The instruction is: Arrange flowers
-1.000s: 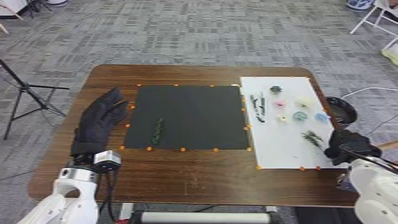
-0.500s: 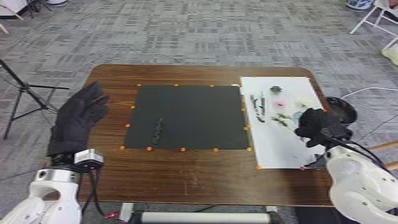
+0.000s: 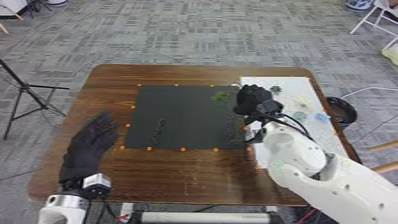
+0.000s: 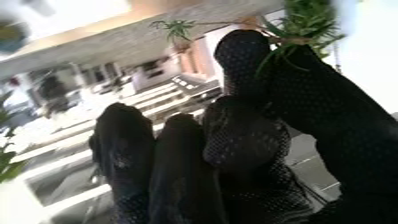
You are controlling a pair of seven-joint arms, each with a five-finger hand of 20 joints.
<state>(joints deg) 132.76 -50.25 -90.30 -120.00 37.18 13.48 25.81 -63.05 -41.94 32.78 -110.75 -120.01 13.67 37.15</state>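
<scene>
My right hand [image 3: 252,101] is over the boundary between the black mat [image 3: 187,107] and the white sheet [image 3: 311,132]. A green sprig [image 3: 220,97] sticks out from it over the mat's upper right part. In the right wrist view, the thumb and a finger of my right hand [image 4: 244,135] pinch the leafy sprig [image 4: 306,30]. A dark green stem [image 3: 158,131] lies on the mat's left part. On the sheet are a dark green rosette [image 3: 275,90], a pale cream flower [image 3: 303,102], a teal flower [image 3: 299,116] and a blue flower [image 3: 322,118]. My left hand [image 3: 87,147], fingers straight, is over the table's left side.
Orange markers [image 3: 183,149] line the mat's edges on the brown table [image 3: 191,175]. A round black object [image 3: 342,111] is beside the table's right edge. A black tripod [image 3: 28,86] stands on the floor at the left.
My right hand has moved left and away from the robot, from the sheet's near right side to the mat's right edge, carrying the sprig. My left hand has shifted toward the robot.
</scene>
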